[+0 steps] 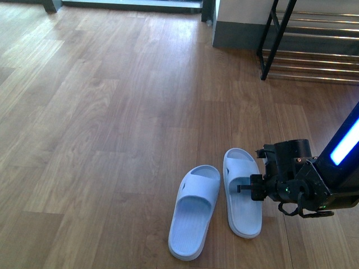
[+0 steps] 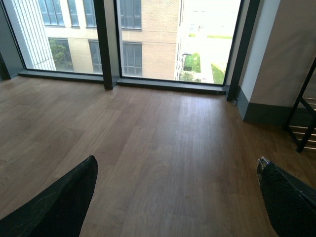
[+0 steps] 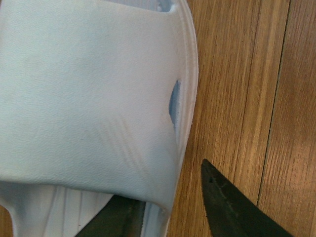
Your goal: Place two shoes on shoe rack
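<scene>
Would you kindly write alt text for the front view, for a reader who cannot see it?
A left sandal and right sandal, pale blue slides, lie side by side on a wooden floor; the right gripper sits low at the right sandal's outer side. A black-framed shoe rack with chrome bars stands at the far right.

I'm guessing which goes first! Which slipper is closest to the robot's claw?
The right-hand slipper: the right gripper straddles its strap edge. The left-hand slipper lies apart.
</scene>
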Controlling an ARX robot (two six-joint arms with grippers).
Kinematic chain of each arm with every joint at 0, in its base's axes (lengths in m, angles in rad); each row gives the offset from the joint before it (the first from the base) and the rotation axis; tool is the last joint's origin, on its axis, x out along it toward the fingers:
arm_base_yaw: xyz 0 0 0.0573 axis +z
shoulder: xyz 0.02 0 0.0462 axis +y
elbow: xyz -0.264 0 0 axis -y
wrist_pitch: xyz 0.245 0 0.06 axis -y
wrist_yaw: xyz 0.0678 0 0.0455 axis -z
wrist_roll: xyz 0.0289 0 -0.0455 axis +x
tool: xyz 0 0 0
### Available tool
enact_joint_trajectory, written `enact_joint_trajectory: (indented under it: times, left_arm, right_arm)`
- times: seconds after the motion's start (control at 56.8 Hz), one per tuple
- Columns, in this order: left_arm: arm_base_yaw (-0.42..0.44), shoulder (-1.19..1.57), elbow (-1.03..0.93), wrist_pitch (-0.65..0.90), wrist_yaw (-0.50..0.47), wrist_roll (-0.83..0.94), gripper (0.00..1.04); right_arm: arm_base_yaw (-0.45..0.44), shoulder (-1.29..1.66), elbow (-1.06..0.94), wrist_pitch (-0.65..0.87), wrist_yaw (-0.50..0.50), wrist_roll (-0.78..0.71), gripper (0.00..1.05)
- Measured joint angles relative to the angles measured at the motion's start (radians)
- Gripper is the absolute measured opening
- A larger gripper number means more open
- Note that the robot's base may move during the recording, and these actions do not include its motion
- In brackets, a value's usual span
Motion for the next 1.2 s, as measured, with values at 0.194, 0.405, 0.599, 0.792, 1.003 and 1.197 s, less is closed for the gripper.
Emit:
enact_joint_trajectory:
  times: [0.194, 0.405, 0.599, 0.792, 1.003, 1.197]
  left_arm:
    - [0.000, 0.000, 0.000, 0.000, 0.000, 0.000, 0.95]
    - [0.000, 0.000, 0.000, 0.000, 0.000, 0.000, 0.95]
    - [0.000, 0.000, 0.000, 0.000, 0.000, 0.000, 0.95]
    - [0.000, 0.000, 0.000, 0.000, 0.000, 0.000, 0.95]
    - [0.000, 0.000, 0.000, 0.000, 0.000, 0.000, 0.95]
    - [0.000, 0.000, 0.000, 0.000, 0.000, 0.000, 0.95]
  right_arm:
    - [-0.006, 0.000, 0.001, 0.006, -0.005, 0.001, 0.03]
    - [-0.020, 0.001, 0.003, 0.021, -0.013, 0.002, 0.01]
    - [-0.047, -0.003, -0.034, 0.074, -0.034, 0.001, 0.01]
    - [-0.098, -0.058, -0.153, 0.167, -0.053, -0.008, 0.01]
    - [-0.141, -0.255, -0.363, 0.280, -0.057, -0.039, 0.01]
    - [-0.153, -0.507, -0.572, 0.301, -0.054, -0.052, 0.01]
